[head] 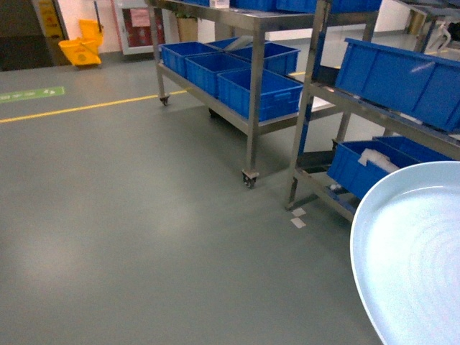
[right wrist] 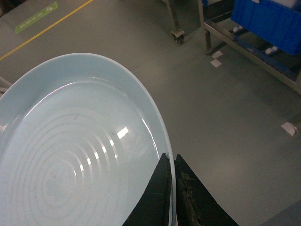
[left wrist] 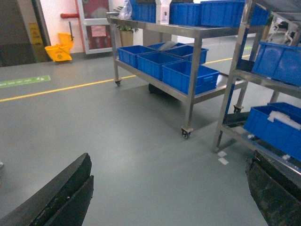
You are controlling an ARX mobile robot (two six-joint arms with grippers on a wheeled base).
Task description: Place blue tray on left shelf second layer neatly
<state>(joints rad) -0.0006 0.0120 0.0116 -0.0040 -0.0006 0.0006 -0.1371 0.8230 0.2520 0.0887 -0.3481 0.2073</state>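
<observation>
The right gripper was clamped on the rim of the blue tray; its two dark fingers were pressed together over the rim's edge, one on each side. The tray was held above the grey floor, well apart from any shelf, and concentric rings were visible on its glossy inner face. In the head view the tray filled the lower right corner.

The left gripper was spread wide and held nothing; its two dark fingers were seen at the lower left and lower right corners of the left wrist view, with bare floor between them.

Two steel racks were counted. On the left rack's lower tier, five dark-blue crates were counted in the head view. The nearer right rack carried further dark-blue crates on two tiers. A castor was fitted under the left rack's near post. One yellow mop bucket stood by the far wall. One yellow line was marked across the floor.
</observation>
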